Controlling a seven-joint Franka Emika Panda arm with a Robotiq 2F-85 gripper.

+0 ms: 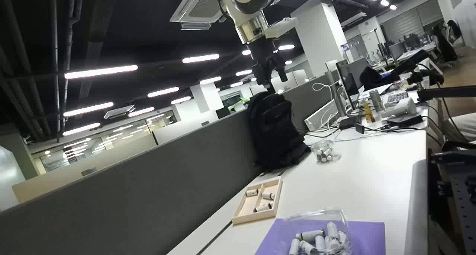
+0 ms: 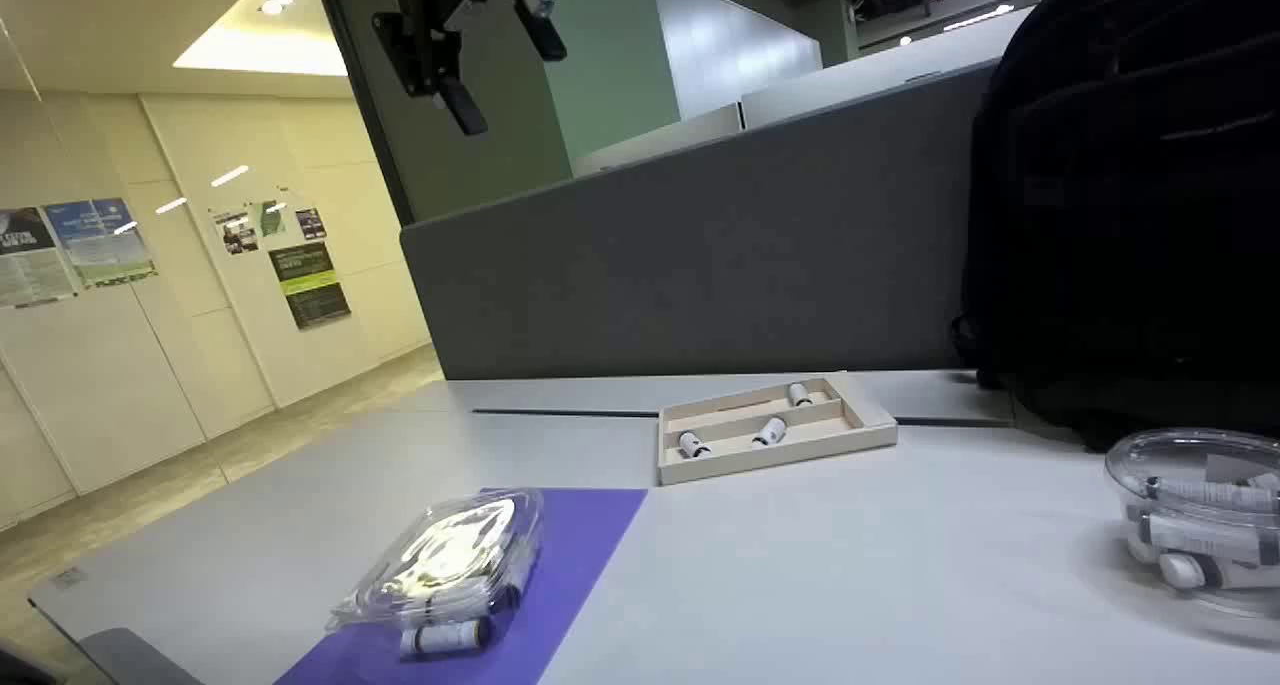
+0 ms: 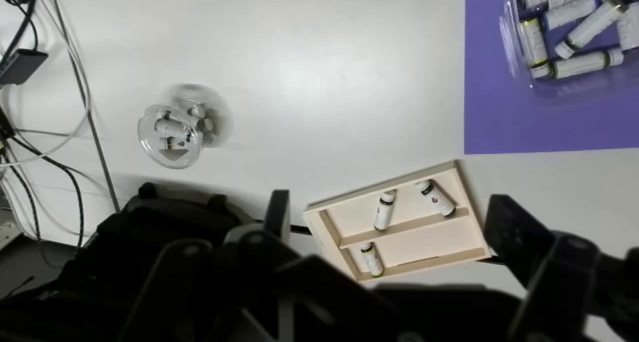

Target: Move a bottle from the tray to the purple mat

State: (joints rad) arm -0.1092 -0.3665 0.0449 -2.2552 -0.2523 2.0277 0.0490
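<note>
The light wooden tray [image 1: 254, 218] lies on the white desk; it also shows in an exterior view [image 2: 780, 463] and the wrist view [image 3: 324, 232]. Three small white bottles lie in it. In the wrist view, two bottles [image 3: 384, 212] [image 3: 439, 199] lean on the divider in the upper compartment. A bottle with yellow-green bands [image 3: 372, 259] lies in the lower compartment. The purple mat [image 3: 499, 127] lies flat beside the tray, also in both exterior views [image 1: 368, 236] [image 2: 590, 535]. My gripper [image 3: 392, 214] is open and empty, high above the desk in both exterior views [image 1: 276, 82] [image 2: 510, 85].
A clear plastic box [image 3: 509, 37] with several bottles stands on the mat. A clear cup [image 3: 150, 137] with bottles stands on the desk near a black backpack [image 1: 275, 136]. A grey partition [image 2: 700, 275] runs along the desk's back. Cables [image 3: 75, 72] lie at one end.
</note>
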